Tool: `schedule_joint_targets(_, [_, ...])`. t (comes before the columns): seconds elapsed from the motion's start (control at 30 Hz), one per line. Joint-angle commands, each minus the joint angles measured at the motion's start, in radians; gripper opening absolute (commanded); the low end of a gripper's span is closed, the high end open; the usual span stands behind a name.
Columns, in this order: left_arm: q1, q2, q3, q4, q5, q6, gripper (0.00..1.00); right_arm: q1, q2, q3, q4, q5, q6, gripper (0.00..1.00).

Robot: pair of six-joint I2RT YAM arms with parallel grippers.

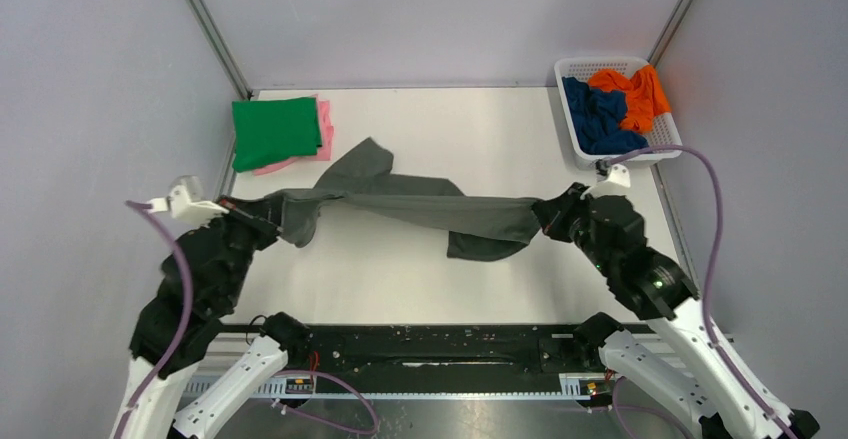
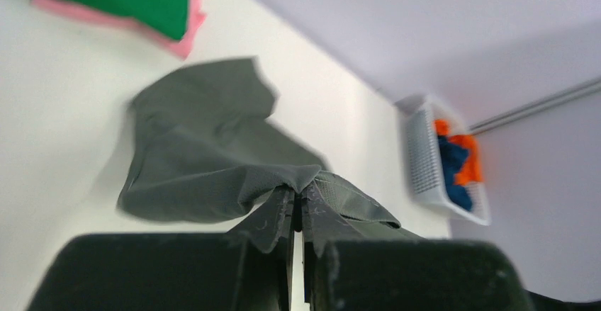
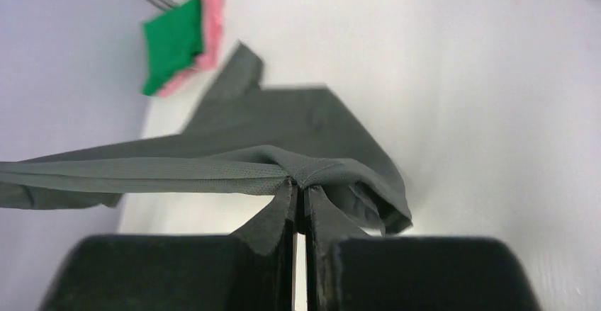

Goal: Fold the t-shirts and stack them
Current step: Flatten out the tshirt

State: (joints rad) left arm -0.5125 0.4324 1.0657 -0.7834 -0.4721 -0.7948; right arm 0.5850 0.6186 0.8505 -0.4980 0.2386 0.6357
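Observation:
The dark grey t-shirt (image 1: pixel 410 199) is stretched between my two grippers across the middle of the table, part of it draping down onto the surface. My left gripper (image 1: pixel 268 217) is shut on its left end, seen in the left wrist view (image 2: pixel 298 194). My right gripper (image 1: pixel 545 217) is shut on its right end, seen in the right wrist view (image 3: pixel 299 187). The green t-shirt (image 1: pixel 275 131) lies folded on top of the folded pink t-shirt (image 1: pixel 322 129) at the back left. The orange t-shirt (image 1: pixel 637 95) and navy blue t-shirt (image 1: pixel 598 117) lie crumpled in the basket.
The white lattice basket (image 1: pixel 572 67) stands at the back right corner of the white table (image 1: pixel 470 129). Grey walls enclose the table on three sides. The black mounting rail (image 1: pixel 440 344) runs along the near edge.

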Motion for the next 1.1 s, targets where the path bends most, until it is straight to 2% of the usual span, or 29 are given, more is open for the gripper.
schedule_joint_targets(0.0, [0.0,-0.01,0.18,0.091,0.117,0.119,0.0,0.006,-0.055,0.184,-0.04,-0.11,-0.057,0.01])
schedule_joint_targets(0.13, [0.0,0.018,0.35,0.099,0.203,0.157,0.0,0.006,-0.074,0.338,-0.08,-0.22,-0.083,0.01])
schedule_joint_targets(0.4, [0.006,0.12,0.697,0.113,0.478,0.245,0.0,0.006,-0.068,0.636,-0.176,-0.388,-0.116,0.02])
schedule_joint_targets(0.5, [0.026,0.159,0.78,0.11,0.551,0.262,0.0,0.007,-0.073,0.684,-0.178,-0.406,-0.121,0.02])
schedule_joint_targets(0.6, [0.063,0.189,0.825,0.093,0.564,0.27,0.0,0.007,-0.08,0.697,-0.181,-0.358,-0.127,0.03])
schedule_joint_targets(0.7, [0.1,0.202,0.806,0.092,0.555,0.276,0.0,0.007,-0.076,0.68,-0.189,-0.276,-0.134,0.03])
schedule_joint_targets(0.8, [0.112,0.21,0.719,0.111,0.504,0.285,0.0,0.006,-0.066,0.613,-0.186,-0.144,-0.128,0.04])
schedule_joint_targets(0.93, [0.112,0.239,0.541,0.146,0.286,0.302,0.0,0.007,-0.022,0.496,-0.177,0.065,-0.121,0.06])
schedule_joint_targets(1.07, [0.112,0.339,0.311,0.222,0.045,0.307,0.02,0.007,0.063,0.333,-0.137,0.318,-0.108,0.07])
